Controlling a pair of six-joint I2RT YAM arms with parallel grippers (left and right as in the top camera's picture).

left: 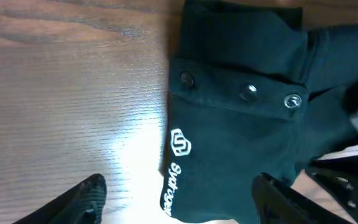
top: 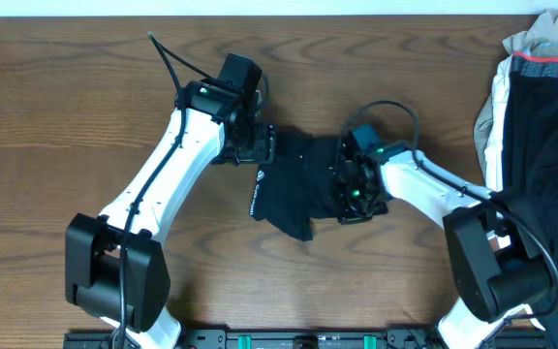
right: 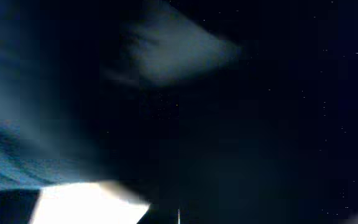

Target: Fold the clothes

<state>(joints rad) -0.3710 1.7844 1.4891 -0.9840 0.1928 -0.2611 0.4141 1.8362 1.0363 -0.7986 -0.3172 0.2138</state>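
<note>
Black T-shirt folded small at frame centre, its fabric filling the right wrist view, wooden table, garment heap upper right, left gripper spread at the shirt's left edge, right gripper pressed together at its right edge.

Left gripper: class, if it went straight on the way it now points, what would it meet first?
Most likely the black shirt, at its edge by the white logo. The open left gripper straddles that edge, with the wooden table ahead of its other finger. Depth is unclear.
</note>
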